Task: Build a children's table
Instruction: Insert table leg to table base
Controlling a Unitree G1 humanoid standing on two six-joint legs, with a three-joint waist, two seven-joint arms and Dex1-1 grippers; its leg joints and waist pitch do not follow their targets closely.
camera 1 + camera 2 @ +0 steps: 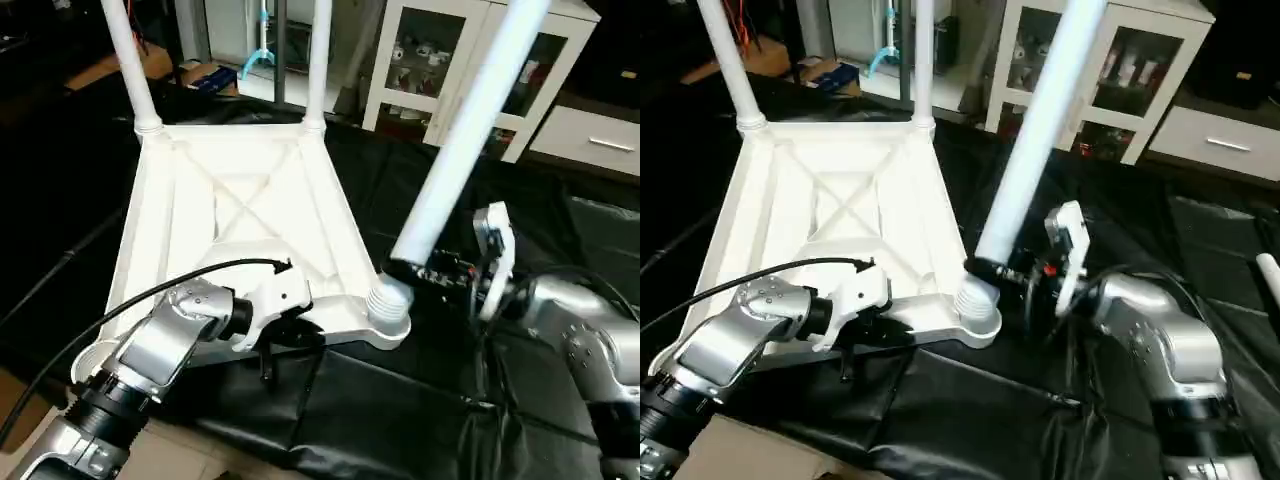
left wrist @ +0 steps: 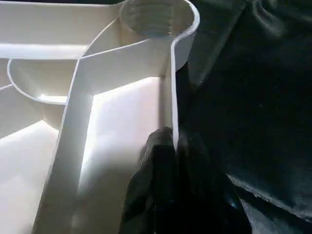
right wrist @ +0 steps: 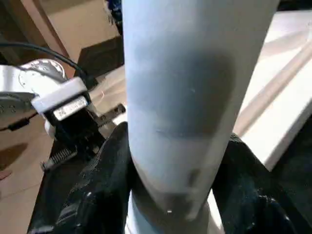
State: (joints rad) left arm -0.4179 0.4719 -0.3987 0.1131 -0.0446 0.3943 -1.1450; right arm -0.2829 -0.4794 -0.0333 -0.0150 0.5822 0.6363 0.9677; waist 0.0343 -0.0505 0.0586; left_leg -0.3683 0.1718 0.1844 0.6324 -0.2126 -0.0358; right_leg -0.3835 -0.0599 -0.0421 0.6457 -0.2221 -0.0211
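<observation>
The children's table top (image 1: 240, 200) lies upside down on black cloth, ribbed underside up. Two white legs (image 1: 130, 60) (image 1: 318, 60) stand upright in its far corner sockets. A third leg (image 1: 470, 120) leans up to the right, its threaded end sitting in the near right corner socket (image 1: 388, 312). My right gripper (image 1: 405, 268) is shut around this leg just above the socket, with black fingers (image 3: 105, 180) on both sides. My left gripper (image 1: 288, 335) is shut on the top's near rim, its fingers (image 2: 156, 165) pinching the thin wall. The near right corner socket (image 2: 156, 17) shows beyond them.
Black cloth (image 1: 400, 400) covers the work surface around the table top. A white cabinet with glass doors (image 1: 450, 60) stands behind. A blue box (image 1: 210, 78) lies at the back left. A white rod end (image 1: 1268, 270) shows at the right edge.
</observation>
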